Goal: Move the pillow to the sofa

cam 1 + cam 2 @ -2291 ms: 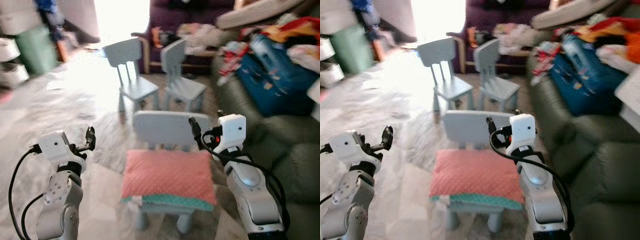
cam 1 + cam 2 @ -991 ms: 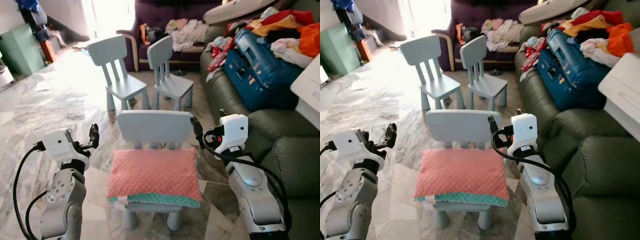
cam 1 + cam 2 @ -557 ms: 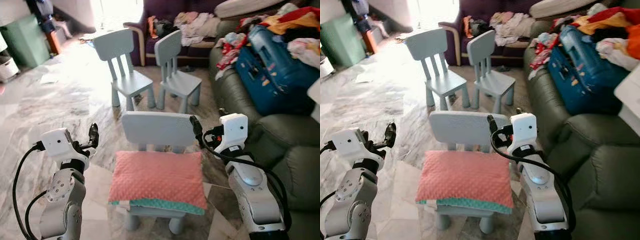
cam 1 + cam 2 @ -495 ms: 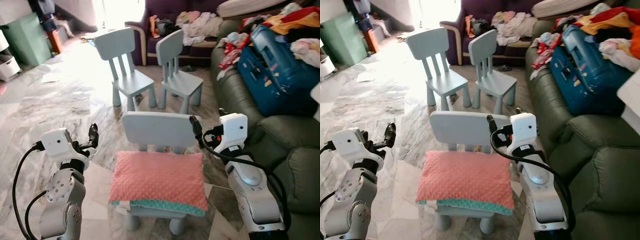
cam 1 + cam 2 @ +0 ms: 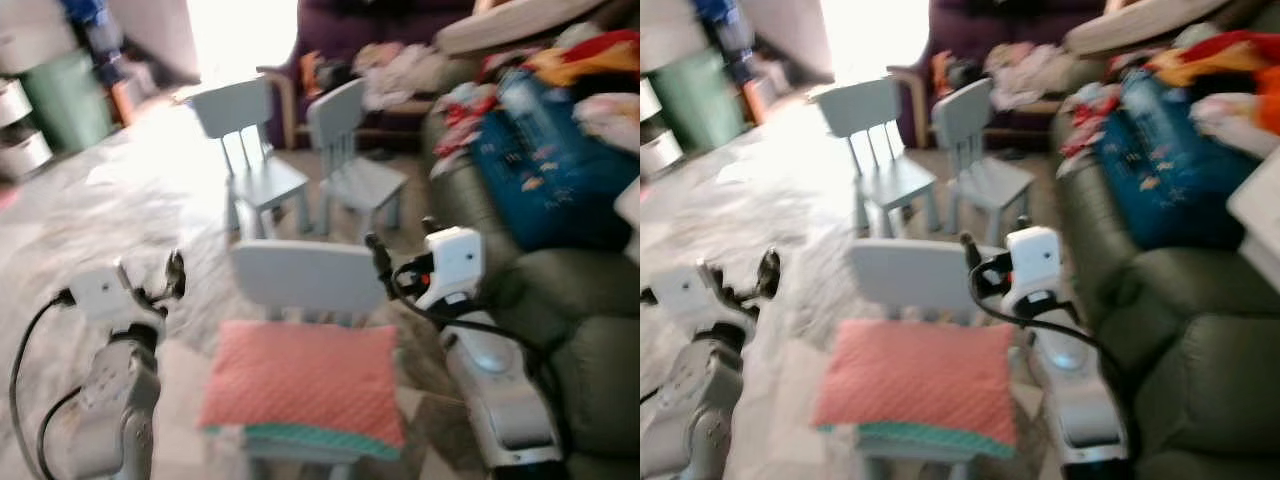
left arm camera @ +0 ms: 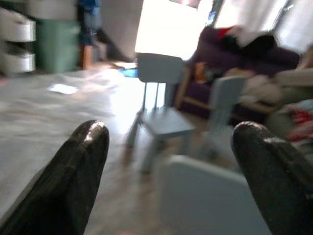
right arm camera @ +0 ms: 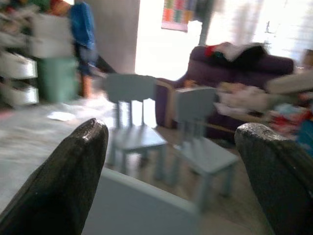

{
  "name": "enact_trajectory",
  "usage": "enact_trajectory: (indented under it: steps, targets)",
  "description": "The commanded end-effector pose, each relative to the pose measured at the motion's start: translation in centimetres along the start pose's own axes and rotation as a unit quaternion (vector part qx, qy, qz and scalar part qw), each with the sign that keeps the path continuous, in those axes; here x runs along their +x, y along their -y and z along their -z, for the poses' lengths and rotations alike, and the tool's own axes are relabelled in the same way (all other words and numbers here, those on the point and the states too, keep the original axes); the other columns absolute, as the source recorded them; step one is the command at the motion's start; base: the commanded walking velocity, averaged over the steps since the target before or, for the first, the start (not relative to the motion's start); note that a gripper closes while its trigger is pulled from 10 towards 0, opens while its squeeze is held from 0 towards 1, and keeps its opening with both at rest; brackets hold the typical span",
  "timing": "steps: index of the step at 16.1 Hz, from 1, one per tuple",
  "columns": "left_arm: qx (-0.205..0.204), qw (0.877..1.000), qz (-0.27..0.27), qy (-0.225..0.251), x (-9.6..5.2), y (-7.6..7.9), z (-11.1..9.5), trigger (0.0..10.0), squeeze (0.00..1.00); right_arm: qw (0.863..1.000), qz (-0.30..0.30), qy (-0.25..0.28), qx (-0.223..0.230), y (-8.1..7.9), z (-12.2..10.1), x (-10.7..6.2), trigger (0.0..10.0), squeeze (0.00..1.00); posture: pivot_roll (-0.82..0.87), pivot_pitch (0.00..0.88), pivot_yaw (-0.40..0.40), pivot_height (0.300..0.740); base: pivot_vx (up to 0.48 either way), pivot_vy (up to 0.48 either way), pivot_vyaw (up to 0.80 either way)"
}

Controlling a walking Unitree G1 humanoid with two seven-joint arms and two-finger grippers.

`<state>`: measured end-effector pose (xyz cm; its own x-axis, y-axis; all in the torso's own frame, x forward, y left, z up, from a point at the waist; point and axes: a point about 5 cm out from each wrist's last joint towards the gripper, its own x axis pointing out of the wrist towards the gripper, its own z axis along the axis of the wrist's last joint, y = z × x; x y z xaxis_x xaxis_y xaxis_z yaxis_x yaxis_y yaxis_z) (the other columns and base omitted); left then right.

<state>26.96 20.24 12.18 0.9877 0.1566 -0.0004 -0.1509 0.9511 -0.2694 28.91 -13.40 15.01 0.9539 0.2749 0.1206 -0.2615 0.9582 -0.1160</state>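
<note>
At the far left stand a green bin and white drawers by the wall. Nearer, the left gripper is raised to the left of the small chair, and in the left wrist view its jaws stand wide apart with nothing between them. The pillow, pink on top with a teal edge, lies flat on the seat of this chair, just in front of the robot and between the two arms. Two more small chairs stand farther away on the marble floor. The right gripper is held up beside the chair back, on its right, and its jaws are also released, holding nothing. On the right is the green sofa, with a blue suitcase and clothes on its far part.

The head views are blurred, so the robot is probably moving. The step in hand looks like the approach, as the pillow is not grasped yet. The next move probably calls for lowering both grippers to the two sides of the pillow, closing on it, lifting it and turning right to the free near cushion of the sofa.
</note>
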Motion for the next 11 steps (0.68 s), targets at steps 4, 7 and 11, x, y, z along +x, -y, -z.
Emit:
enact_trajectory:
  steps: [4,7,11]
  targets:
    - [0.000,1.000,0.008,-0.002,-0.13,0.16,0.01,10.0,0.00,1.000,0.005,0.010,-0.001,0.08,-0.44,0.04,10.0,0.00,-0.09,0.000,-0.002,0.740,0.122,0.000,0.00]
    - [0.005,1.000,-0.007,-0.008,-0.13,0.03,0.24,10.0,0.00,1.000,0.005,0.009,-0.001,0.12,-0.42,0.00,10.0,0.00,-0.09,0.000,0.000,0.740,0.000,0.000,0.00]
    - [0.007,1.000,-0.012,-0.009,0.03,0.01,0.20,10.0,0.00,1.000,0.005,0.009,0.000,0.10,-0.43,-0.02,10.0,0.00,-0.09,0.000,-0.001,0.740,0.000,0.000,0.00]
